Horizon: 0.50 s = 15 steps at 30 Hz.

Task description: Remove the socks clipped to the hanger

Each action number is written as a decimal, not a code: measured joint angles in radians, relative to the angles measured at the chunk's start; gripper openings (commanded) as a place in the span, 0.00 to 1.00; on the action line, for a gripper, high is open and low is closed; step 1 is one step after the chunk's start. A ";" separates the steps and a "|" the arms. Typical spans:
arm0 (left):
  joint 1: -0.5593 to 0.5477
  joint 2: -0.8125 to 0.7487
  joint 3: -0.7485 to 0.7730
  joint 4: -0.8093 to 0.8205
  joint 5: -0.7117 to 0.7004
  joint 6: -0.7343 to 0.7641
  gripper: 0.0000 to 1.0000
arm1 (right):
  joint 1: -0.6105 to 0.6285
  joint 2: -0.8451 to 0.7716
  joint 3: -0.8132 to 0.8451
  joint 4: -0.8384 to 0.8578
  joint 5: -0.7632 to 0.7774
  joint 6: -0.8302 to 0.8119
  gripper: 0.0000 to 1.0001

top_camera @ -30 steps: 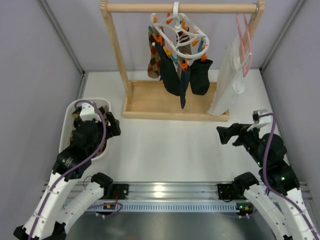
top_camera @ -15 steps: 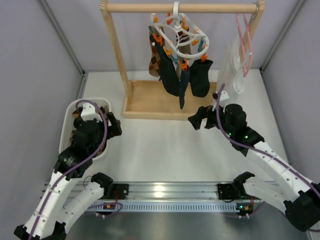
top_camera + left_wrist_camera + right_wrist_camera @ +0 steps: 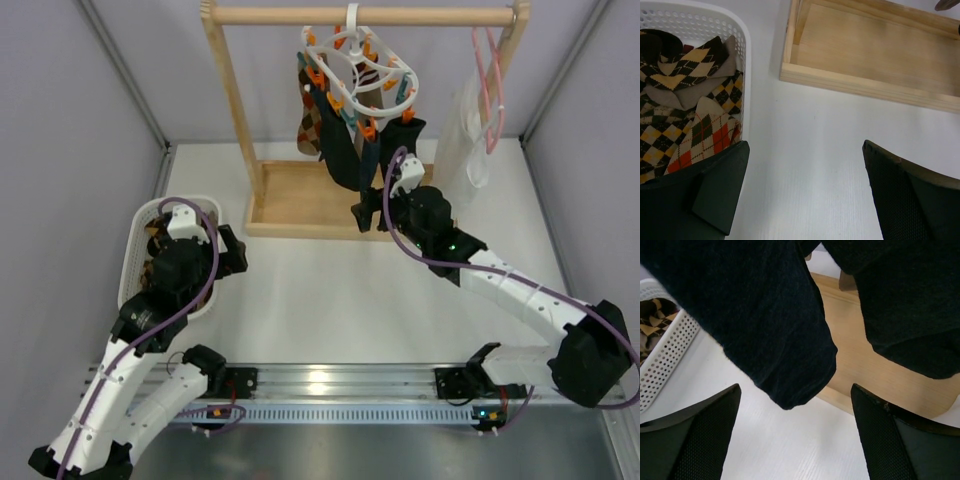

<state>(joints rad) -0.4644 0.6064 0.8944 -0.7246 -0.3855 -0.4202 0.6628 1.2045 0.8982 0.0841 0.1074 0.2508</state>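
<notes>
The hanger, a white plastic oval ring with orange and teal clothespins, hangs by its hook from the rail of the wooden rack at the back of the table. The socks dangle from its clips in a tight bunch. Plain dark ones are in front and to the right, and one argyle sock in brown, orange and cream is at the left. Their toes reach down over the rack's tray.

The right gripper sits just below the bunch, jaws spread wide with a dark sock's toe between them. In the right wrist view the rounded toe of one dark sock hangs into the gap, with a second dark sock to its right. The left gripper is likewise wide open but empty, beside the white basket, where more argyle socks lie heaped.

The clipped socks overlap, so their number cannot be told, nor which pin holds which. The wrist view cuts off their upper parts. Whether the toe touches the right fingers is unclear
</notes>
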 measured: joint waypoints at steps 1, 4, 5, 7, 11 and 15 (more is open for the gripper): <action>0.000 0.000 0.000 0.000 0.001 0.000 0.98 | 0.004 0.021 0.009 0.003 0.005 -0.002 0.77; 0.000 0.000 0.000 0.000 0.006 0.000 0.98 | 0.011 0.075 0.039 0.017 0.022 -0.007 0.64; 0.000 0.000 0.000 0.000 0.010 0.000 0.98 | 0.012 0.088 0.045 0.022 0.027 -0.008 0.60; 0.000 0.000 0.000 0.000 0.022 0.001 0.98 | 0.014 0.115 0.061 0.032 0.047 -0.013 0.52; 0.000 0.000 0.000 0.000 0.033 0.001 0.98 | 0.022 0.138 0.070 0.051 0.095 -0.025 0.28; 0.000 -0.001 0.000 0.000 0.040 0.001 0.98 | 0.026 0.144 0.071 0.076 0.125 -0.027 0.10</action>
<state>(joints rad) -0.4644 0.6056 0.8944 -0.7246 -0.3458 -0.4194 0.6888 1.3487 0.9688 0.1604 0.2321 0.2237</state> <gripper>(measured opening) 0.984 0.137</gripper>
